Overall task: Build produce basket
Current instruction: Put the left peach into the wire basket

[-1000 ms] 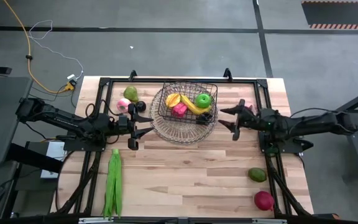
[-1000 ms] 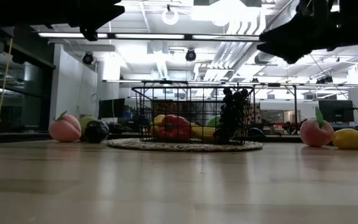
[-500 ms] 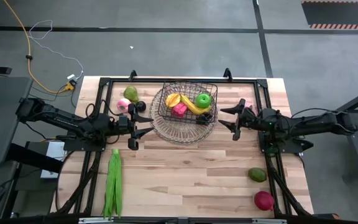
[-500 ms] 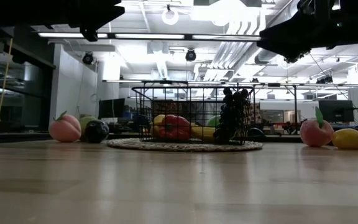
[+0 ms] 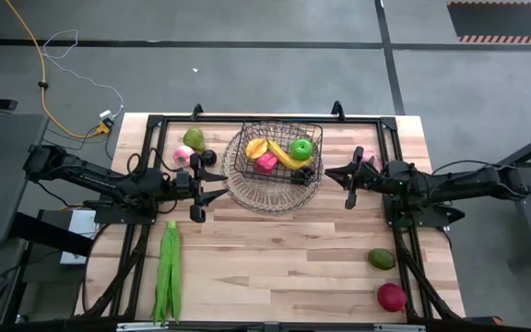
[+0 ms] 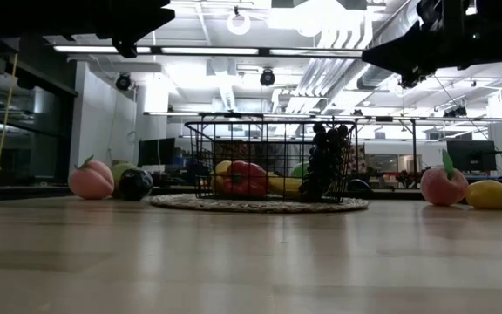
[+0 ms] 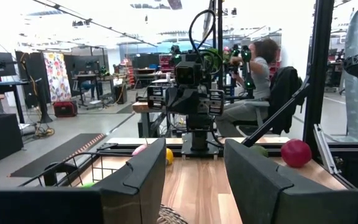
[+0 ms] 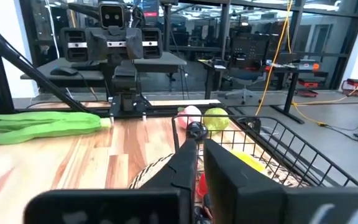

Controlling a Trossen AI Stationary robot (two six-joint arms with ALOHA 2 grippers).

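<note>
Wire-mesh basket (image 5: 277,155) sits near the far edge of the wooden table (image 5: 275,258), midway along it, holding a banana (image 5: 282,153), a green apple (image 5: 301,148), a pink piece (image 5: 265,163) and dark grapes (image 5: 306,171). The right gripper (image 5: 348,177) hovers just beside the basket's right side; its fingers, spread wide a second ago, have now snapped together on nothing. The left gripper (image 5: 203,185) waits at the basket's left side, jaws apart and empty, unchanged from before. Long green pods (image 5: 168,271) lie by the near-left corner. A pear (image 5: 194,138), a pink fruit (image 5: 182,155) and a dark fruit (image 5: 208,158) cluster near the far-left corner. A green-brown fruit (image 5: 382,259) and a red apple (image 5: 391,296) rest toward the near-right corner, none of them moved.
</note>
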